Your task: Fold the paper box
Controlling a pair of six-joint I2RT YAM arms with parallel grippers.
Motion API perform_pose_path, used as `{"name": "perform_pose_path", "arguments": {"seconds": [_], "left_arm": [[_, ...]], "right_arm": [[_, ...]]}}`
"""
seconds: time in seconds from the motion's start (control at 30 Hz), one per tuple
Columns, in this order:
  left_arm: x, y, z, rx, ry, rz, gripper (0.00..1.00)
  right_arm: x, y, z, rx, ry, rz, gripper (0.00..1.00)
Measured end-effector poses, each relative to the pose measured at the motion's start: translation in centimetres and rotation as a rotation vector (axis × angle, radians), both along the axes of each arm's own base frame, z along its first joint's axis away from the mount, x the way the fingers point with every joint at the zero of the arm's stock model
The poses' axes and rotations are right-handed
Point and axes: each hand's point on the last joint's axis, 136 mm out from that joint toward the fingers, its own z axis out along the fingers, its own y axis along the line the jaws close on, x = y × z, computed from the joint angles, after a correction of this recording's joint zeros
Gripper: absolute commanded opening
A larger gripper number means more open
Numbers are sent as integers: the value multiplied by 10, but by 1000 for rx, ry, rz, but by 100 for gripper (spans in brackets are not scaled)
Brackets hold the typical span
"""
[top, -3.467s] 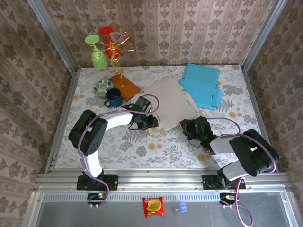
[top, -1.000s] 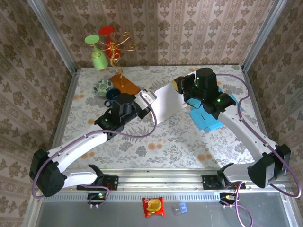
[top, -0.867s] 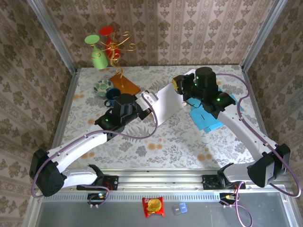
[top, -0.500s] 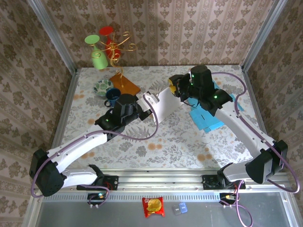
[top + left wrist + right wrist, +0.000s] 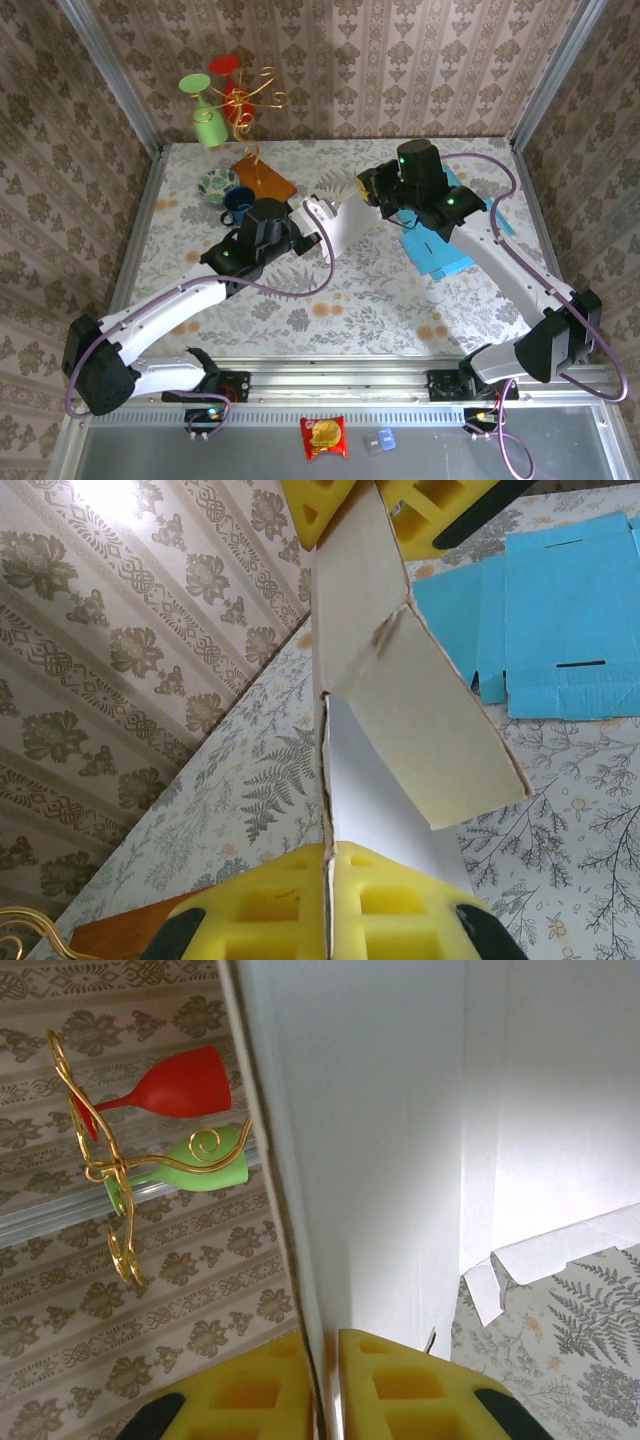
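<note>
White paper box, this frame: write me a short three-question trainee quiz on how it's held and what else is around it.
1. True or false: the white paper box is gripped by the left fingers alone.
2. What colour are the flat box blanks lying on the table? A red, B blue, C green.
3. Fill in: the gold rack holds a red glass and a ____ one.
Key: 1 true, the right fingers are part open around it. 2 B. 3 green glass.

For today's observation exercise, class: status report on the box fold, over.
Left gripper shut on white box. Right gripper part open around opposite edge. Box aloft, flap bent. Blue cartons lie flat nearby.
</note>
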Motion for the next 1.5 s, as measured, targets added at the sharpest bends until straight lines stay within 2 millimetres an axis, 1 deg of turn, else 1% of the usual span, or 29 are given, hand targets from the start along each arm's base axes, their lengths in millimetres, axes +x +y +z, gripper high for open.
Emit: {"name": "perform_pose_path", "arguments": {"seconds": [0.07,0.2,0.3,0.43,0.5,0.83,1.0,1.1,1.23,1.3,1.43,1.5], "left_arm": [[0,0,0,0,0,0,0],[0,0,0,1,1,-1,0],[0,0,0,0,2,-3,0],[-1,-1,0,-1,2,-6,0],[-1,0,0,1,4,-5,0],[0,1,0,3,8,-3,0],[0,0,1,0,9,-11,0],[-1,0,0,2,13,-14,0],[-2,0,0,2,15,-17,0],[-1,0,1,1,14,-17,0],[0,1,2,0,14,-12,0],[0,1,2,1,15,-13,0]], "right_arm": [[0,0,0,0,0,-1,14],[1,-1,0,-1,0,-4,19],[2,-3,0,-1,0,-8,19],[3,-5,0,-4,-2,-10,11],[3,-5,0,-9,-6,-6,9],[2,-5,-1,-15,-3,-4,13],[0,-6,5,-17,-16,-1,17],[-3,-8,11,-11,-29,-1,17],[-5,-9,15,-8,-37,-1,11],[-5,-9,15,-10,-38,0,11],[-5,-9,15,-9,-38,1,16],[-5,-9,15,-9,-39,1,15]]}}
